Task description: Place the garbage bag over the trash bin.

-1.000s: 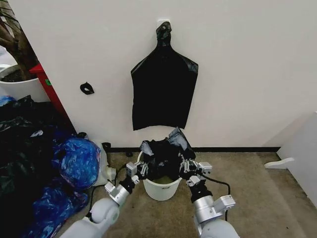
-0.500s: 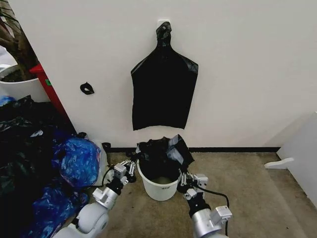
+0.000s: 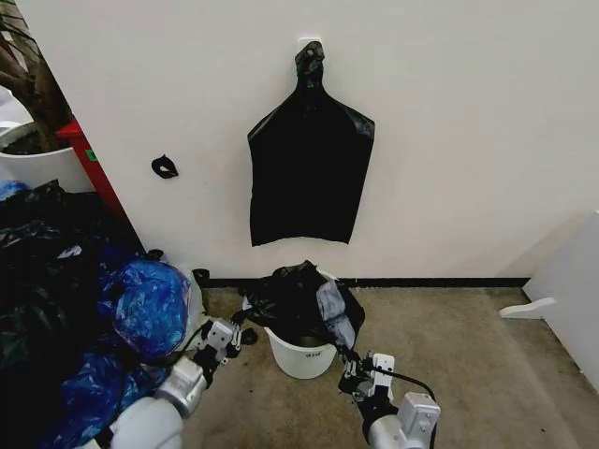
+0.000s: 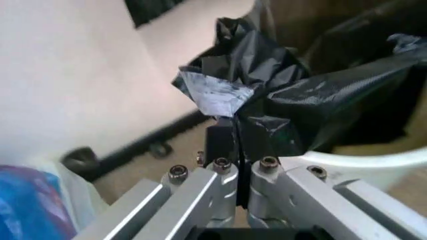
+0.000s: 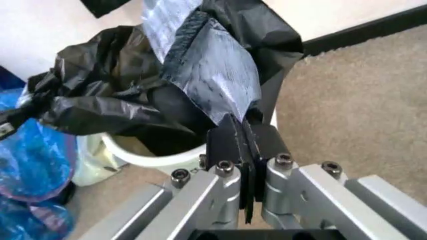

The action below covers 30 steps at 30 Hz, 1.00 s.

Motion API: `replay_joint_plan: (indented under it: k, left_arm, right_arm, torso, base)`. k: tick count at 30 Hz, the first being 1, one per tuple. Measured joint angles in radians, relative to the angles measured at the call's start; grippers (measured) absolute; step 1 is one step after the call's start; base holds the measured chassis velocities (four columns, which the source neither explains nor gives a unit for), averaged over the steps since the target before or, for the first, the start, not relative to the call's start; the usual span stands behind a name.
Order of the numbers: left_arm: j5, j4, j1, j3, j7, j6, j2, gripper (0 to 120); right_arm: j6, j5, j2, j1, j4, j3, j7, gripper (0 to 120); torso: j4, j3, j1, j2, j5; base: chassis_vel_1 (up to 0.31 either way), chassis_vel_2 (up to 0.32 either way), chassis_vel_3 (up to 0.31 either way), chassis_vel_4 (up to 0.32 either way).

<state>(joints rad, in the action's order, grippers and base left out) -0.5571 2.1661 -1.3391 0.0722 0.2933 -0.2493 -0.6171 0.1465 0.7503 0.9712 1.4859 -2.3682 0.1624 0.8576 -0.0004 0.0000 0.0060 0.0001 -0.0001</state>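
Observation:
The white trash bin stands on the carpet by the wall. The crinkly black garbage bag is bunched over its mouth and hangs down on both sides. At the bin's left side my left gripper is shut on the bag's edge; in the left wrist view its fingertips pinch the bag just outside the bin's rim. On the bin's near right my right gripper is shut on a flap of the bag; the right wrist view shows its fingertips clamping the bag above the rim.
A flat black bag bundle hangs on the wall above the bin. Blue plastic bags and a heap of black bags crowd the floor at left, under a white plant pot. White furniture stands at right.
Both grippers have drawn back toward me, farther apart and the right one lower, each keeping its hold. The bag has been pulled down and spread wider over the bin's mouth.

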Motion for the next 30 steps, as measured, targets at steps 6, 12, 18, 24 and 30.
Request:
replay_joint_plan:
  k: [6, 12, 18, 24, 30]
  left_arm:
    - [-0.119, 0.061, 0.050, -0.018, -0.038, -0.182, 0.059, 0]
    - [-0.118, 0.048, 0.066, -0.052, -0.015, -0.254, 0.067, 0]
    - [-0.103, 0.003, 0.080, -0.092, 0.004, -0.273, 0.033, 0]
    - [-0.087, -0.028, 0.099, -0.124, 0.002, -0.271, 0.009, 0]
    - [-0.067, -0.081, 0.118, -0.155, 0.003, -0.263, -0.032, 0]
  right_arm:
    - [0.038, 0.016, -0.010, -0.017, 0.006, 0.010, 0.020, 0]
    - [0.102, 0.036, -0.024, -0.037, 0.026, 0.030, 0.059, 0]
    - [0.173, 0.066, -0.022, -0.072, 0.073, 0.045, 0.103, 0]
    - [0.219, 0.061, -0.019, -0.095, 0.114, 0.067, 0.116, 0]
    - [0.231, 0.008, -0.003, -0.132, 0.199, 0.073, 0.105, 0]
  torso:
    - [0.0000, 0.000, 0.000, 0.000, 0.0002]
    - [0.0001, 0.000, 0.000, 0.000, 0.0001]
    - [0.0002, 0.000, 0.000, 0.000, 0.0002]
    - [0.0000, 0.000, 0.000, 0.000, 0.0001]
    - [0.0002, 0.000, 0.000, 0.000, 0.0002]
  base:
    - [0.000, 0.000, 0.000, 0.000]
    - [0.000, 0.000, 0.000, 0.000]
    - [0.000, 0.000, 0.000, 0.000]
    - [0.000, 0.000, 0.000, 0.000]
    - [0.000, 0.000, 0.000, 0.000]
